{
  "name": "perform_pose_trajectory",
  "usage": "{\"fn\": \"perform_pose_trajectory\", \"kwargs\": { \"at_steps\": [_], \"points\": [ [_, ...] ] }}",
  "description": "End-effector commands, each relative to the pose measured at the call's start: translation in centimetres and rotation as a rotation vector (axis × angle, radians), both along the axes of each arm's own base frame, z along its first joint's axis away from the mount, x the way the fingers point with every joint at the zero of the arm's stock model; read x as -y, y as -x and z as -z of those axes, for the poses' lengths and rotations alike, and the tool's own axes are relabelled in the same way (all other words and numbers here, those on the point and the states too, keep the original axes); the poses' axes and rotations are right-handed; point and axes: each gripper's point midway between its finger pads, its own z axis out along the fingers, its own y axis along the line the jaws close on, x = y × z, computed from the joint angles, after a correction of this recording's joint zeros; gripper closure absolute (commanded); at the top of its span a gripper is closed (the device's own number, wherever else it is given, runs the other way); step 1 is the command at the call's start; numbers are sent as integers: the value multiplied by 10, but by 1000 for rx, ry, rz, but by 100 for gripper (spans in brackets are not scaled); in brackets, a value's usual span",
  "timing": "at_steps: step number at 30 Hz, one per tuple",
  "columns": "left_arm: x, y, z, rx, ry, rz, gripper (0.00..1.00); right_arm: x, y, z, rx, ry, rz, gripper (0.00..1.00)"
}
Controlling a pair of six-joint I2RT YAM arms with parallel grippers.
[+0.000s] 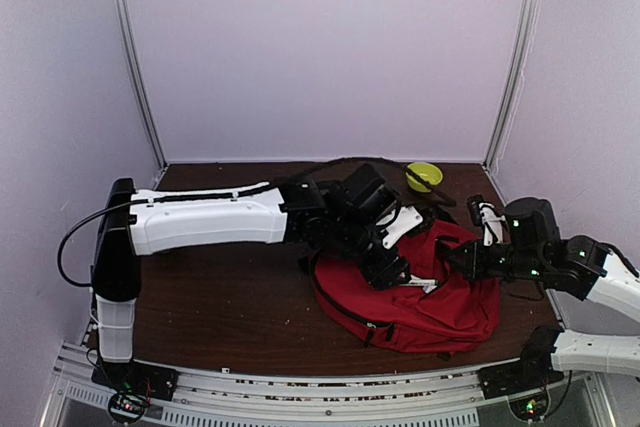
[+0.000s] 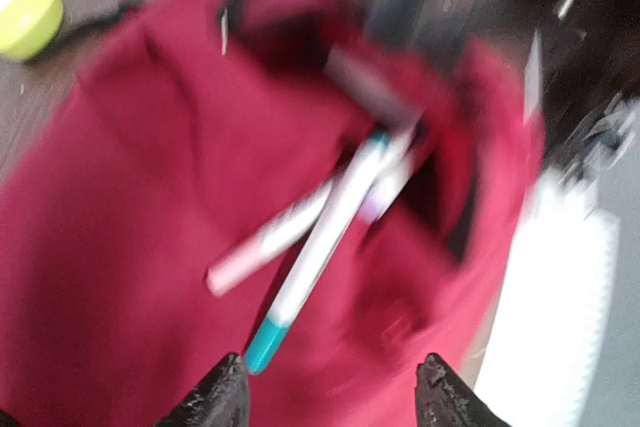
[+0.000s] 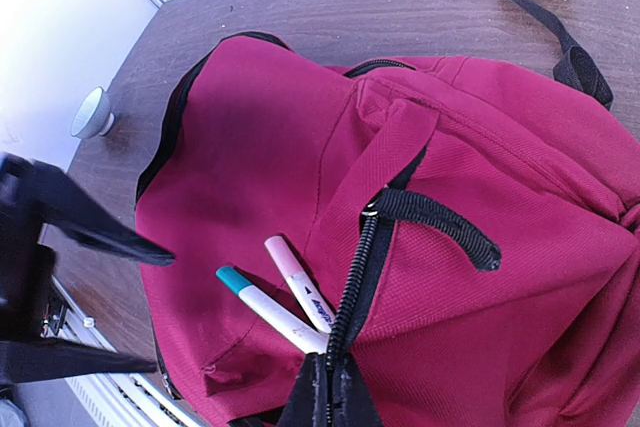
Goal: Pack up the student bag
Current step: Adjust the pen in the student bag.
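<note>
From above, the red student bag (image 1: 430, 297) lies on the table (image 1: 220, 287) toward its right side, with a yellow-green bowl (image 1: 424, 176) behind it. My left tool (image 1: 385, 269) hangs over the bag and my right tool (image 1: 465, 259) meets its right edge. My left wrist view is blurred: the left tool is released, gripping nothing, above a teal-capped marker (image 2: 320, 247) and a pink-capped marker (image 2: 262, 244) on the red fabric. My right wrist view shows the right tool clenched on the bag at its black zipper (image 3: 355, 277), with both markers poking from that opening.

Robot lab booth: plain white walls (image 1: 330, 47), metal corner posts (image 1: 135, 57), dark tabletop (image 1: 230, 297).
</note>
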Motion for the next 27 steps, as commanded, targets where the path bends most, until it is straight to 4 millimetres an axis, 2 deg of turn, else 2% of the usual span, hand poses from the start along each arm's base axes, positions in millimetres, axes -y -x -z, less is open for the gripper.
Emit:
{"fn": "perform_pose_trajectory", "kwargs": {
  "at_steps": [1, 6, 10, 19, 24, 27],
  "points": [
    [-26, -18, 45, 166, -178, 73, 40, -6, 0, -14, 30, -29, -22, 100],
    [-17, -31, 61, 201, -168, 117, 42, -6, 0, -14, 27, -24, -23, 100],
    [-5, -32, 69, 235, -140, 177, 42, -4, 0, -13, 25, -18, -19, 100],
    [12, -53, 68, 285, -84, 213, 45, -4, 0, -7, 14, -6, -17, 100],
    [21, -48, 66, 270, -45, 279, 46, -7, -2, -4, 9, -6, -24, 100],
    [27, -43, 73, 245, -41, 318, 48, -9, -2, -3, 6, -9, -29, 100]
  ]
}}
